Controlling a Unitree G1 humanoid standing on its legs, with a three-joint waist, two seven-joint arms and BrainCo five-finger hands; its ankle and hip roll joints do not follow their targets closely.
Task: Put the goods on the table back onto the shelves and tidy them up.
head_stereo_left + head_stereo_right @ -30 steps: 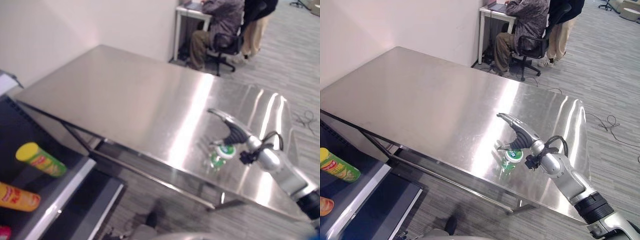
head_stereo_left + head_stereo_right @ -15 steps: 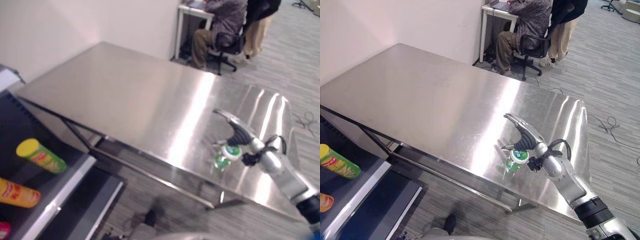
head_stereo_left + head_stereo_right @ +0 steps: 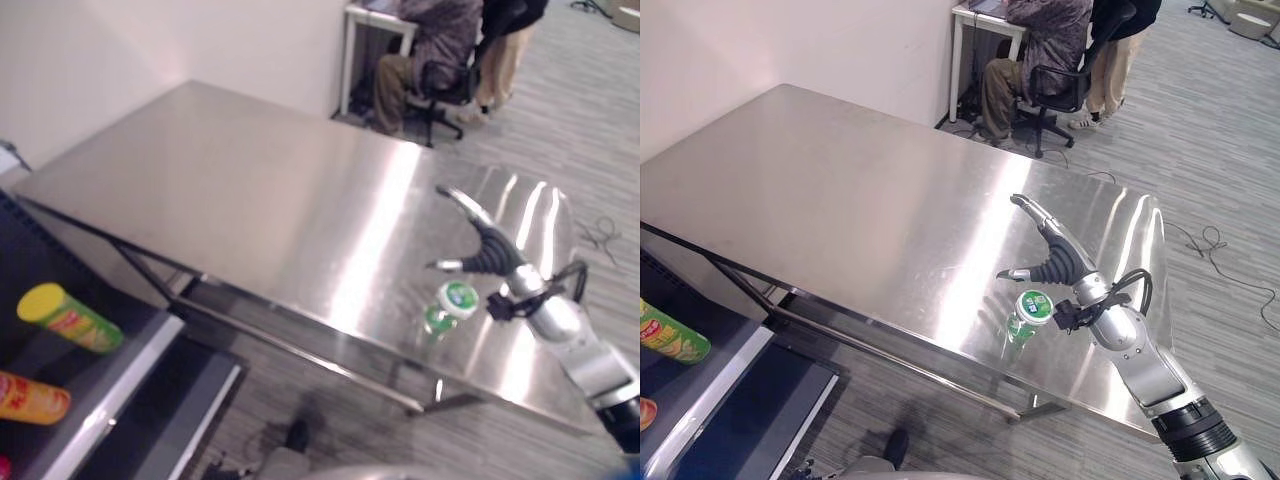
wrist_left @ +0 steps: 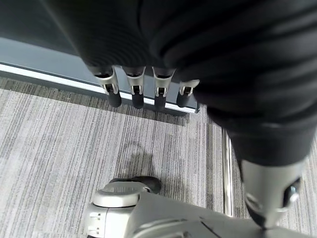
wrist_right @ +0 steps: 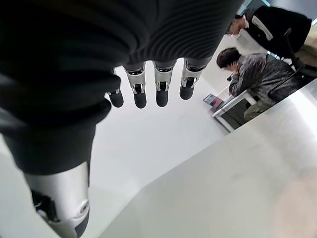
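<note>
My right arm reaches in over the near corner of the steel table (image 3: 840, 190), forearm angled up across the table's edge, and my right hand (image 3: 1055, 262) is raised above the tabletop with the fingers stretched out straight toward the middle of the table and the thumb held apart to the side. The hand is released and holds nothing. Just beside it, on the side nearer the table's front edge, a small green bottle (image 3: 1027, 315) with a green and white cap stands upright on the table; the thumb hangs close above the cap, and I cannot tell whether it touches. From the right wrist camera the dark-tipped fingers (image 5: 163, 94) extend straight in a row against the white wall. My left hand (image 4: 143, 89) hangs low with its fingers straight and relaxed, empty, above grey striped carpet, near the pale edge of a dark shelf board. The table is long, shiny and bare apart from the bottle. Beside the table's far end from the bottle, a dark shelf (image 3: 130, 370) with a light rim holds a green can with a yellow lid (image 3: 68, 317) standing upright, and an orange can (image 3: 30, 398) standing just beside it. Beyond the table, against a plain white wall, a seated person (image 3: 1035, 40) in a grey patterned top leans over a small white desk (image 3: 975, 25) on a black office chair, and a second person stands just beside them.
</note>
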